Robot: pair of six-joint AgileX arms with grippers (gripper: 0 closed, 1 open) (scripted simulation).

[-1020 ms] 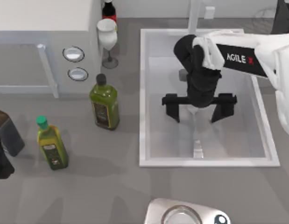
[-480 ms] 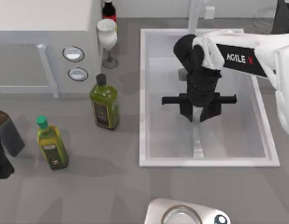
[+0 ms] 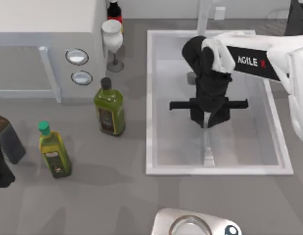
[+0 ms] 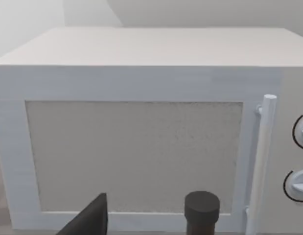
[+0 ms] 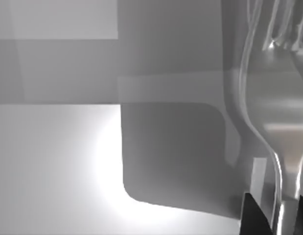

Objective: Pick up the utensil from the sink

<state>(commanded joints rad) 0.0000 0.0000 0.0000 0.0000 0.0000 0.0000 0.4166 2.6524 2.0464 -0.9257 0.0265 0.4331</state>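
Grey counter held the white sink (image 3: 151, 98). R gripper (image 3: 208, 122) sat inside, fingers clamped on the fork (image 3: 208, 149) neck, handle trailing toward the sink's near rim. L arm parked facing the microwave (image 4: 136, 142).

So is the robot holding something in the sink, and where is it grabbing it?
Yes: the right gripper has shut on the fork, pinching its handle just below the head.
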